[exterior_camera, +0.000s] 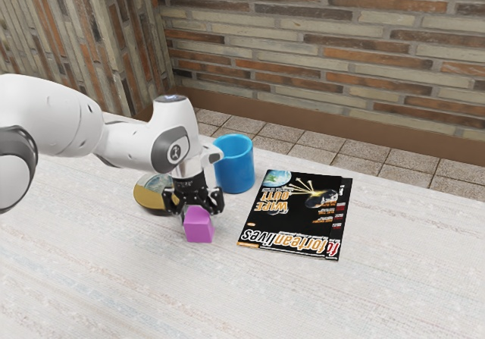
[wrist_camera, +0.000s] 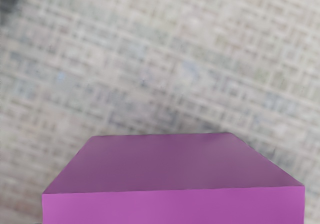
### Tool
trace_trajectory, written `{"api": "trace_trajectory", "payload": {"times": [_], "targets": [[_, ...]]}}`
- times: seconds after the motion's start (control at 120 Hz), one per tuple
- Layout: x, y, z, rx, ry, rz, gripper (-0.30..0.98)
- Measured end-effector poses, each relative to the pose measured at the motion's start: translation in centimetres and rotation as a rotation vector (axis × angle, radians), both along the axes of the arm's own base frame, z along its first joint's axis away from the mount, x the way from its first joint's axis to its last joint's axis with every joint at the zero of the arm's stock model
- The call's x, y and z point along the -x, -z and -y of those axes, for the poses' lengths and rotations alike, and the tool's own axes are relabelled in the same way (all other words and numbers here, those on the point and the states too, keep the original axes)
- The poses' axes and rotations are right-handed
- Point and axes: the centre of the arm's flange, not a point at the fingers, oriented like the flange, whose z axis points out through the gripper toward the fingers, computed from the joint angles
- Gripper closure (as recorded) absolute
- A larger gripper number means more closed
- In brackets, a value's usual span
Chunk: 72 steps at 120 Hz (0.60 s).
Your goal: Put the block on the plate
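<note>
Jaws stand right at the purple block; grip unclear.

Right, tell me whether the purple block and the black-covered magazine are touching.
Apart. The exterior view shows a strip of pale tabletop between the purple block and the nearest edge of the magazine.

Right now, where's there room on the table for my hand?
Bare table lies to the exterior view's right of the magazine, and between the block and that view's lower edge. It's crowded where pincer, block, plate and blue mug bunch together.
</note>
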Motion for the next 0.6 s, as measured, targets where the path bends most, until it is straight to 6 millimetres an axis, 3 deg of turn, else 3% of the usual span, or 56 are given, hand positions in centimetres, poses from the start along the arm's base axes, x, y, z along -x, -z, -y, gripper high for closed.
{"api": "trace_trajectory", "payload": {"times": [0.183, 0.6], "targets": [[0.0, 0.2, 0.0, -0.002, 0.000, -0.003, 0.26], [-0.2, -1.1, 0.2, -0.005, 0.002, 0.018, 0.30]]}}
